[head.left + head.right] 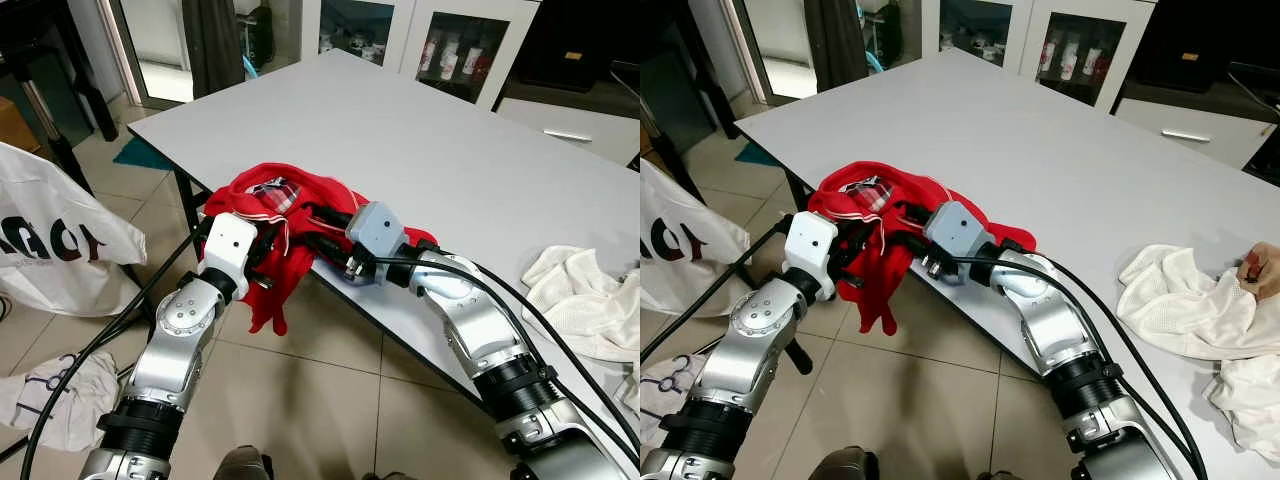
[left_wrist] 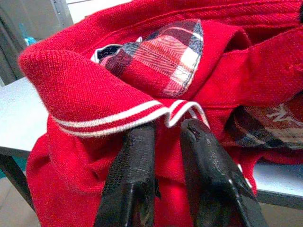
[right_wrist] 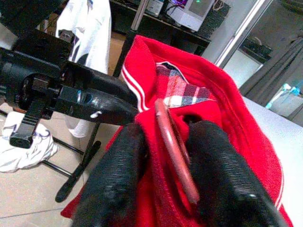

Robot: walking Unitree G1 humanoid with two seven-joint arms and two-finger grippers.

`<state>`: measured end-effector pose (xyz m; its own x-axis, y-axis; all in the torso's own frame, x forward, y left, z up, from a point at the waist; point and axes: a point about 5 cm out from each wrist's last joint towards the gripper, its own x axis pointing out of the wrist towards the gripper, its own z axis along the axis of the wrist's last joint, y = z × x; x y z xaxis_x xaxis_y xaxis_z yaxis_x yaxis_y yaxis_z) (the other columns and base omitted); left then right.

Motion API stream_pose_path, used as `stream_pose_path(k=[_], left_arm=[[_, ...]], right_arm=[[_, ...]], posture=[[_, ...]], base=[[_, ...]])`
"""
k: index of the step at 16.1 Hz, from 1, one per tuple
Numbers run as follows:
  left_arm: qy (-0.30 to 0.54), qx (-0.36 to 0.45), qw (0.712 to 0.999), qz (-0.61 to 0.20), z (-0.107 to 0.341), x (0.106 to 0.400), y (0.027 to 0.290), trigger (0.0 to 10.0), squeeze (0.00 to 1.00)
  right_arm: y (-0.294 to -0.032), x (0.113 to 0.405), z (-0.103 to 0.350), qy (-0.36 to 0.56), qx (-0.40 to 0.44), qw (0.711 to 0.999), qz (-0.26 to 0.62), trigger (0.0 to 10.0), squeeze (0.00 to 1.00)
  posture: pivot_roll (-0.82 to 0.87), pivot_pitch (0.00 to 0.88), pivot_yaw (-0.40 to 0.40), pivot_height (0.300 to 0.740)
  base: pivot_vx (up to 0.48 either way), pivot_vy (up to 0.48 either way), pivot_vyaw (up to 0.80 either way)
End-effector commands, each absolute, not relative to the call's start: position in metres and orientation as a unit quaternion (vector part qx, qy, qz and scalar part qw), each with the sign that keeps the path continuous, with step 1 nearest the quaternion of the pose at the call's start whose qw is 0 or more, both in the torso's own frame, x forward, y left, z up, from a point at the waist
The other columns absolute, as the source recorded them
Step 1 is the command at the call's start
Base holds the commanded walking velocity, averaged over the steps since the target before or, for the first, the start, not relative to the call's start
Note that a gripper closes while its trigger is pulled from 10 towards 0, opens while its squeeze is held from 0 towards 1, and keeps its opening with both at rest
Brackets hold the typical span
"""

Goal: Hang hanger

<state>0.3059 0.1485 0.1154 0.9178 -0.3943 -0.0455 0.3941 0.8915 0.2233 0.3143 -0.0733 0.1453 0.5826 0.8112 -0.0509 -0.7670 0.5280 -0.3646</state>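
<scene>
The red shirt (image 1: pixel 290 215) lies bunched on the table (image 1: pixel 420 140) edge, so the right gripper (image 3: pixel 163 156), closed on the pink hanger (image 3: pixel 173 146), should push slowly inside while the left gripper (image 2: pixel 165 137), fingers narrow, pinches the collar (image 2: pixel 113 118).

Head stereo pair: set high, facing forward and down over both silver arms onto the near corner of the grey counter (image 1: pixel 420 130) and the tiled floor (image 1: pixel 330 400); the two eyes share almost the same scene, slightly offset sideways.

Left wrist camera: looks along its black fingers (image 2: pixel 130 179), very close to the red garment (image 2: pixel 85 90).

Right wrist camera: looks along its own fingers (image 3: pixel 113 184), equally close. Every view takes in that garment.
</scene>
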Motion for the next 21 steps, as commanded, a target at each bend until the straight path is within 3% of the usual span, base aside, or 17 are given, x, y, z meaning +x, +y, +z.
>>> stream_pose_path(k=[1,13,14,15,16,17,21], left_arm=[[-0.018,0.115,0.97,-0.212,0.122,0.305,0.145,10.0,0.0],[-0.017,0.116,0.97,-0.211,0.122,0.307,0.144,10.0,0.0],[-0.018,0.116,0.97,-0.211,0.122,0.307,0.144,10.0,0.0],[-0.019,0.116,0.971,-0.21,0.122,0.307,0.143,10.0,0.0],[-0.019,0.116,0.971,-0.21,0.122,0.307,0.143,10.0,0.0],[-0.02,0.116,0.97,-0.21,0.123,0.306,0.144,10.0,0.0],[-0.02,0.116,0.97,-0.212,0.123,0.306,0.142,10.0,0.0]], right_arm=[[-0.078,0.317,0.15,-0.069,-0.176,0.875,0.445,10.0,0.0],[-0.089,0.308,0.163,-0.073,-0.161,0.851,0.495,9.8,0.0],[-0.089,0.308,0.161,-0.069,-0.164,0.851,0.495,6.2,0.0],[-0.089,0.31,0.159,-0.06,-0.172,0.853,0.49,4.0,0.0],[-0.09,0.311,0.159,-0.058,-0.174,0.854,0.487,3.7,0.0],[-0.09,0.312,0.159,-0.055,-0.173,0.858,0.48,0.1,0.0],[-0.092,0.314,0.163,-0.056,-0.156,0.865,0.473,0.0,0.0]], posture=[[0.11,0.0,0.0,0.74],[0.11,0.032,-0.027,0.74],[0.11,0.032,-0.027,0.74],[0.11,0.032,-0.027,0.74],[0.11,0.033,-0.027,0.74],[0.11,0.033,-0.026,0.74],[0.11,0.034,-0.024,0.74]], base=[[0.0,0.0,0.0],[0.0,0.0,0.0],[0.0,0.0,0.0],[0.0,0.0,0.0],[0.0,0.0,0.0],[0.0,0.0,0.0],[0.0,0.0,0.0]])
